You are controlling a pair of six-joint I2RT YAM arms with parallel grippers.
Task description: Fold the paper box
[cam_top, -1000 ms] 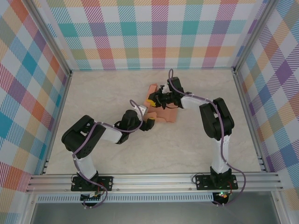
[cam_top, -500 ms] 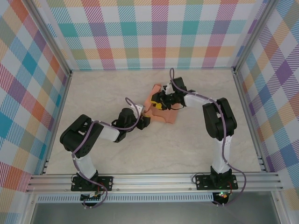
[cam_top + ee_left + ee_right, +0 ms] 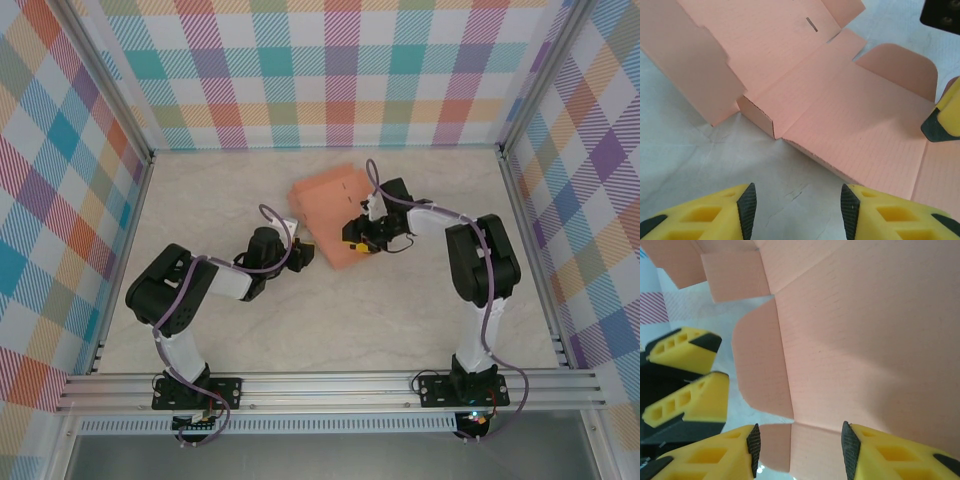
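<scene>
- While the box (image 3: 325, 205) lies opened out on the table (image 3: 200, 200), both grippers sit at its near edge, probably so that each can work one side of the card for the next fold.
- Left gripper (image 3: 303, 255) is just off the box's near-left edge. Its fingers are spread over bare table with nothing between them, seemingly lined up on the short wall (image 3: 757, 116) standing ahead.
- Right gripper (image 3: 356, 240) hovers over the box's near-right corner, fingers parted above a crease beside the rounded tab (image 3: 760, 365). It appears to grip nothing.
- Box: salmon-orange thin card, a tabbed cut-out, mostly flat. Creases divide its wide panels, a slit (image 3: 811, 24) marks the far panel, and the side flap (image 3: 690, 60) on the box's left is lifted.
</scene>
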